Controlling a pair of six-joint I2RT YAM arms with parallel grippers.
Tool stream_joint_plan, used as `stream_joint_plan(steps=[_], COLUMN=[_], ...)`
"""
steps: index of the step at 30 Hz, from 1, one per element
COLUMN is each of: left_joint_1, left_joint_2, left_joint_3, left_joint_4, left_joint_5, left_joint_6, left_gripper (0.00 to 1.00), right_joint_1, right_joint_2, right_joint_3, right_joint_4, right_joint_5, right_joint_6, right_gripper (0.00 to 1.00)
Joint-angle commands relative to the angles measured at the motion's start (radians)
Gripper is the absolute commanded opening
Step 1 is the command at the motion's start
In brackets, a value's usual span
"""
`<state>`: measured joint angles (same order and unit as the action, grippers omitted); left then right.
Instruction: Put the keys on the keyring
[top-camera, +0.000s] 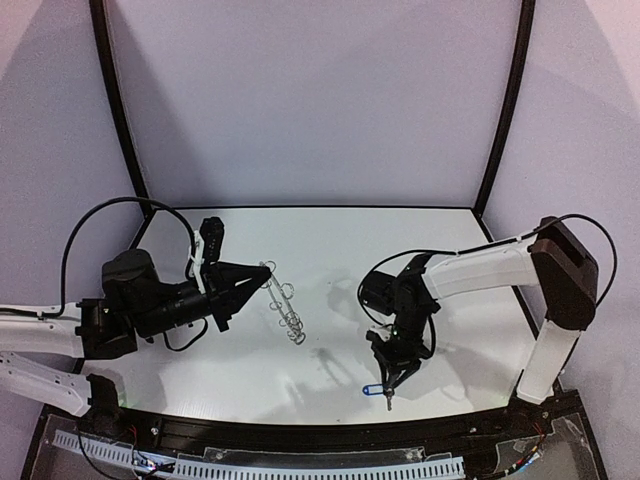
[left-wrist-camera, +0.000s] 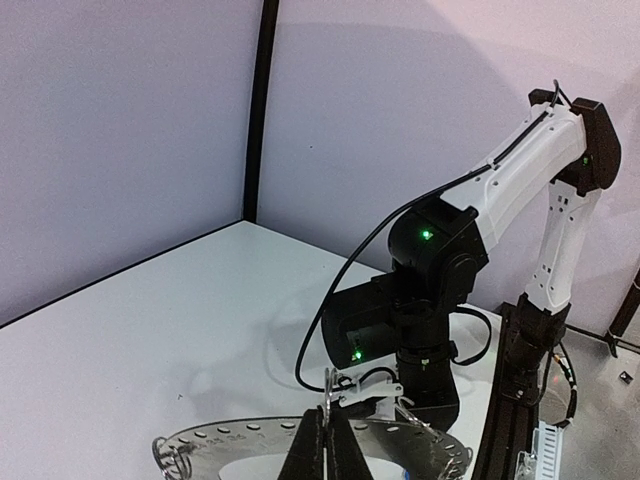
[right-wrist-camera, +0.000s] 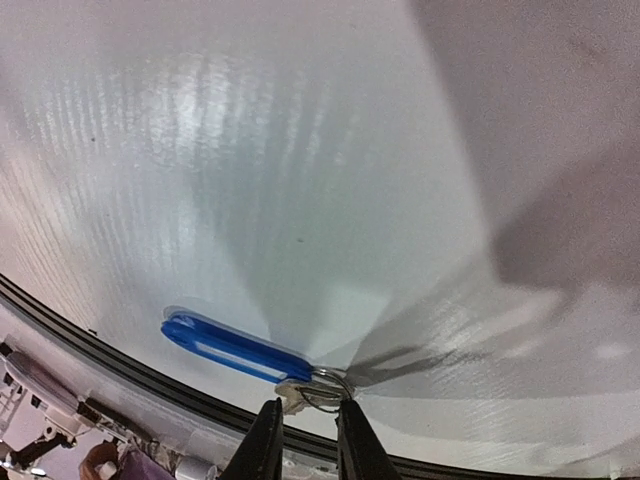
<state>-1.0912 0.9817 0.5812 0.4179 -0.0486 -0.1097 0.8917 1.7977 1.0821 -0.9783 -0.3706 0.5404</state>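
Right claw (right-wrist-camera: 305, 432) pinches blue-tagged key (right-wrist-camera: 235, 350) by its loop (right-wrist-camera: 325, 385), near edge.
Likely light, slippery; left claw (left-wrist-camera: 328, 448) clamps stiff keyring (left-wrist-camera: 215, 438).

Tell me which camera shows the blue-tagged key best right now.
Right wrist: the blue-tagged key is large and sharp in the lower frame, its split ring between the fingertips of the right claw. Top external shows only a small blue speck under that claw. Left wrist shows the keyring and the right arm, no clear key.
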Motion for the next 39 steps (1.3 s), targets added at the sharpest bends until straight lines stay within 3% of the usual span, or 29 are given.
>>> stream_joint_plan(steps=[1,15,26,39], left_joint_1=[-0.001,0.0,-0.002,0.0], left_joint_2=[0.002,0.026,0.039,0.053], left_joint_3=[0.016,0.037,0.058,0.072], left_joint_4=[0.004,-0.003,-0.02,-0.025], left_joint_5=[0.018,0.031,0.036,0.038], left_joint_6=[-0.009,-0.013,-0.007,-0.004], left_gripper=[0.01,0.01,0.01,0.01], right_joint_1=[-0.025,-0.095,-0.111,-0.125], right_joint_2=[-0.045,-0.156,-0.107,-0.127], right_joint_3=[-0.05,-0.18,-0.224,-0.241], right_joint_4=[0.077,0.163,0.263,0.313], right_joint_5=[0.0,-0.035,-0.099,-0.157], right_joint_6=[0.066,0.106,0.121,0.102], right_gripper=[0.2,0.23,0.23,0.17])
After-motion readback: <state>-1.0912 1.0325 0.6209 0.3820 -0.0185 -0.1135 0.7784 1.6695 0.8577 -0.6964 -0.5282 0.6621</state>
